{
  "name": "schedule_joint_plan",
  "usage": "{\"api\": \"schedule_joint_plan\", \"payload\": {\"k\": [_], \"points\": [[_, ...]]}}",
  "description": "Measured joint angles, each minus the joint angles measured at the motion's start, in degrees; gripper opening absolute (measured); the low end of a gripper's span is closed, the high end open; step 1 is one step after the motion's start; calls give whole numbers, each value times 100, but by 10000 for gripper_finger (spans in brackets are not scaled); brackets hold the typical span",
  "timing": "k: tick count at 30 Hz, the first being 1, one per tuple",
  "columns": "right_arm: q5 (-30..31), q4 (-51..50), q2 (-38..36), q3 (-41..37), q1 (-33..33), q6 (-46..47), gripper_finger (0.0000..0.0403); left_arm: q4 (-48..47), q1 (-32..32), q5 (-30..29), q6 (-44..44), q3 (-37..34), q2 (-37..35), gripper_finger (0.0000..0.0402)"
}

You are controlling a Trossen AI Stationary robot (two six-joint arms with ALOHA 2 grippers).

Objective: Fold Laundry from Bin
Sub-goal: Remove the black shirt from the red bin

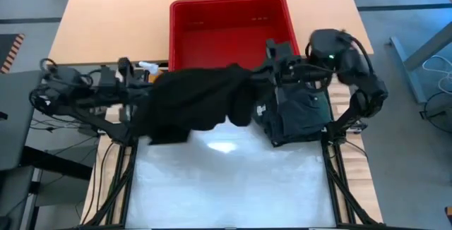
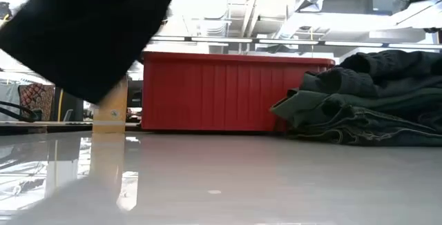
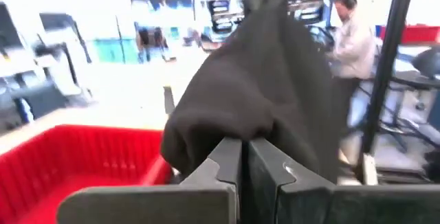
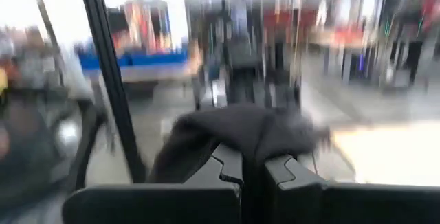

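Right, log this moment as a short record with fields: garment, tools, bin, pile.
garment: a black soft cloth garment stretched in the air between both arms, above the table, in front of the bin
left tool: the left tool shut on one end of the garment
right tool: the right tool shut on the other end
bin: large rectangular red plastic bin at the table's far side, no laundry visible inside
pile: dark green and charcoal folded garments stacked on the table beside the bin, under the right arm
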Motion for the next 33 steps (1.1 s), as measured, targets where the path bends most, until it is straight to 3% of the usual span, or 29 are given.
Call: {"api": "schedule_joint_plan", "payload": {"k": [6,10,17,23,28,33], "points": [[-84,-3200,66,-567,239,964,29,-2029,-230,632,-1684,-75,280,0],[-60,-3924,199,-1631,813,1856,35,-2138,-724,1031,-2707,-938,644,0],[-342,-3276,206,-3945,1910,3265,77,-309,-1492,1657,-3848,-2937,1665,0],[-1580,-1683,206,-5485,2453,4205,123,1224,-1530,2175,-4723,-4169,2258,0],[-2266,-926,202,-5985,2688,4768,167,2168,-1532,2869,-4876,-4485,2391,9],[-2485,-824,184,-5993,2941,4910,203,1250,-1310,3637,-4118,-4135,2060,50]]}}
